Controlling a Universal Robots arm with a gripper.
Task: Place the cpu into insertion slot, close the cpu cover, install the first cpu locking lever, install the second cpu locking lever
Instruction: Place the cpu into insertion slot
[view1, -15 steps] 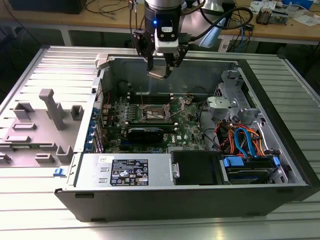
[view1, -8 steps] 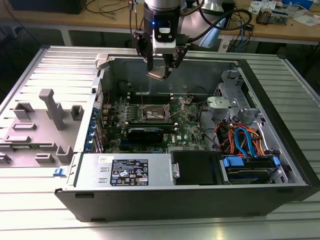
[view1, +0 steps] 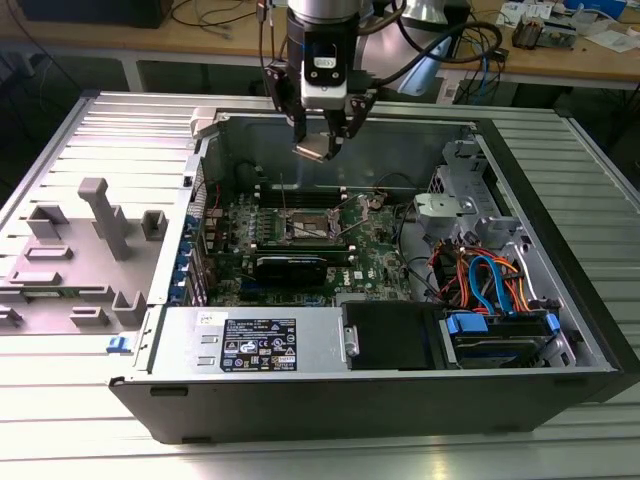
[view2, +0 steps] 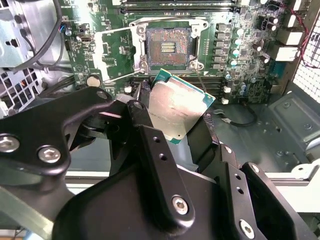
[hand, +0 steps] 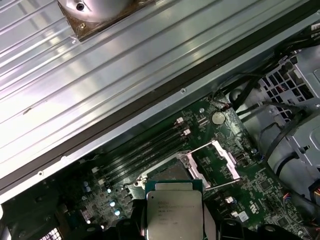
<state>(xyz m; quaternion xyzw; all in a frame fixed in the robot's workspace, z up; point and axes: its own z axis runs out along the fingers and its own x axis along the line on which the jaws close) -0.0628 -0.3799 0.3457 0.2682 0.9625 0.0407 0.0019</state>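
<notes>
Gripper (view2: 175, 120) was clamped on the chip (view2: 177, 102) by opp. edges, well clear of the open socket (view2: 168, 47). Chip looked light, stiff, w/ a fragile underside; edge grip seemed right.

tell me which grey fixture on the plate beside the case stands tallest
The slim post with the wider head; the other grey fixtures around it are low blocks and brackets.

Bright, even light, apparently from overhead. Glare streaks the ribbed table (hand: 100, 75) in the first wrist view and whitens the cpu (view2: 175, 107) top in the second wrist view; the case (view1: 400, 150) interior sits in soft shadow.
</notes>
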